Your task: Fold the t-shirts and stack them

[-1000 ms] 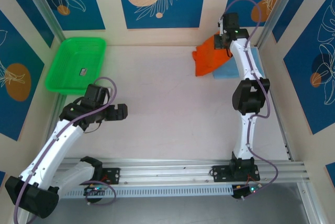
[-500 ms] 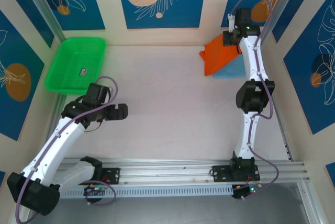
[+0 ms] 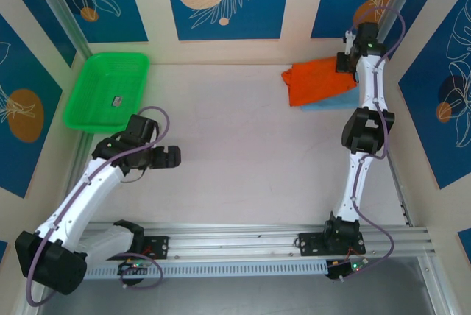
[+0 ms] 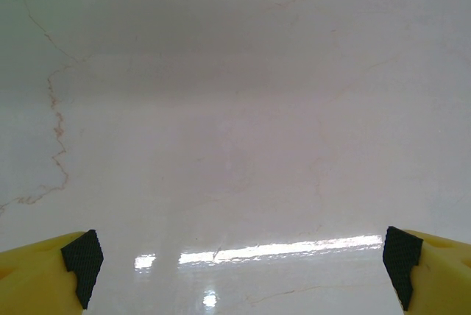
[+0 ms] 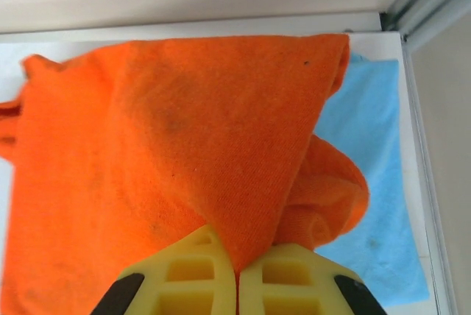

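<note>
While my right tool [image 5: 237, 271] is clamping shut on the orange t-shirt [image 5: 162, 131] edge, cloth is spreading ahead and left of it, over the blue t-shirt [image 5: 379, 153] at its right. Left tool [image 4: 239, 256] is hovering wide open, empty, above bare desk [image 4: 235, 109], well apart.

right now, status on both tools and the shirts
Right tool shut on orange shirt, far right corner. Left tool open above table. Orange shirt partly over blue shirt. Basket far left, out of the way.
</note>
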`<state>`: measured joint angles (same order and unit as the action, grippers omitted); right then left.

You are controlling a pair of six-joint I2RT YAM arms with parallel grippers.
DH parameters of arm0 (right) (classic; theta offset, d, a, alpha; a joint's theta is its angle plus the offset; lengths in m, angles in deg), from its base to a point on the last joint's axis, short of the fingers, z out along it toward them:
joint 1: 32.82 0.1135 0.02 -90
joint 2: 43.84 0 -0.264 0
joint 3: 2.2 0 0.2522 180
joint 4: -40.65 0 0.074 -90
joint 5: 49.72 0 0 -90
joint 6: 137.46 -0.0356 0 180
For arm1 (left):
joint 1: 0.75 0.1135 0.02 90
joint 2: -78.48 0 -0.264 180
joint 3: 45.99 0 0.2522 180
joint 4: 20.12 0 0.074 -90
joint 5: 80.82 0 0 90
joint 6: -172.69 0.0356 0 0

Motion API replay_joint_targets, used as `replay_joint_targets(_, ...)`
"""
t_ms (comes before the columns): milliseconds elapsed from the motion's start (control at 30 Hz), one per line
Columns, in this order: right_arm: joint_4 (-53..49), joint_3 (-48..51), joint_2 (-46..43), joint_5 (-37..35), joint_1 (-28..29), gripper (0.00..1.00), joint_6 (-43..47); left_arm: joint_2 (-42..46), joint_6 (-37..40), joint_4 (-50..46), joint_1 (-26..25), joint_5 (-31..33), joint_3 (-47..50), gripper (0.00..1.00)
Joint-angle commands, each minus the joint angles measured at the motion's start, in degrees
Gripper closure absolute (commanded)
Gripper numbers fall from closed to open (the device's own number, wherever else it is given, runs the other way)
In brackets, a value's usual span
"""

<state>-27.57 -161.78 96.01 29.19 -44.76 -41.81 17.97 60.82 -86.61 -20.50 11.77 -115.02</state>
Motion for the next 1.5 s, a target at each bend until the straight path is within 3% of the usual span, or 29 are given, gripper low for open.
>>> replay_joint_targets(0, 1.99, -2.94, 2.74, 0.29, -1.17, 0.95, 0.22, -0.72, 1.39, -0.09, 0.66, -0.92, 0.16, 0.00)
replay_joint_targets(67, 3.09, -3.29, 4.39, -0.62, -2.01, 0.89, 0.16, -1.22, 1.43, -0.09, 0.72, -1.17, 0.22, 0.00)
replay_joint_targets(133, 4.80, -3.51, 6.15, -3.92, -2.75, 0.67, -0.02, -1.67, 1.52, -0.09, 0.68, -1.27, 0.24, 0.00)
replay_joint_targets(267, 6.07, -8.10, 9.52, -8.62, -3.78, 0.37, -4.04, -1.67, 1.70, -0.02, 0.79, -1.21, 0.16, 0.00)
replay_joint_targets(300, 6.12, -9.32, 9.65, -10.88, -3.66, 0.21, -5.44, -1.63, 1.65, 0.02, 0.85, -1.11, 0.21, 0.00)
replay_joint_targets(333, 6.79, -9.52, 9.49, -13.47, -3.39, 0.18, -6.44, -1.61, 1.65, 0.00, 0.85, -1.10, 0.27, 0.00)
replay_joint_targets(433, 4.77, -9.12, 7.44, -15.62, -2.50, 0.16, -11.61, -1.32, 1.65, -0.27, 0.93, -0.42, 0.07, 0.00)
replay_joint_targets(500, 5.33, -2.77, 1.83, -16.12, -1.54, 0.16, -16.65, -0.24, 1.61, -0.36, 1.00, 0.56, -0.02, 0.01)
replay_joint_targets(567, 11.47, 9.46, -5.99, -15.22, -0.50, 0.14, -19.35, 1.34, 1.48, -0.44, 1.10, 1.90, 0.03, 0.00)
replay_joint_targets(633, 21.53, 25.04, -16.24, -11.14, 0.95, 0.05, -21.76, 2.73, 1.31, -0.36, 1.11, 3.19, 0.09, 0.00)
replay_joint_targets(700, 29.07, 37.68, -24.92, -5.91, 2.89, 0.03, -24.43, 3.96, 0.89, -0.58, 1.16, 5.55, -0.04, 0.00)
replay_joint_targets(867, 41.56, 60.45, -41.82, 2.55, 9.63, 0.01, -25.66, 8.14, -1.22, -0.93, 1.21, 12.95, -0.07, 0.00)
replay_joint_targets(1033, 52.19, 84.78, -62.92, 2.32, 15.05, 0.01, -25.73, 16.01, -1.86, 0.68, 1.12, 17.80, -1.01, 0.00)
replay_joint_targets(1233, 60.83, 109.48, -86.19, -2.97, 16.19, 0.01, -26.09, 27.73, 5.74, 22.58, 1.11, 20.79, 6.47, 0.00)
replay_joint_targets(1367, 69.01, 120.11, -92.23, -4.86, 16.51, 0.01, -17.45, 26.82, 15.40, 36.42, 1.50, 25.85, 11.69, 0.00)
replay_joint_targets(1467, 75.41, 124.22, -91.14, -3.97, 16.45, 0.01, -14.18, 20.85, 17.69, 40.99, 3.73, 27.00, 12.01, 0.00)
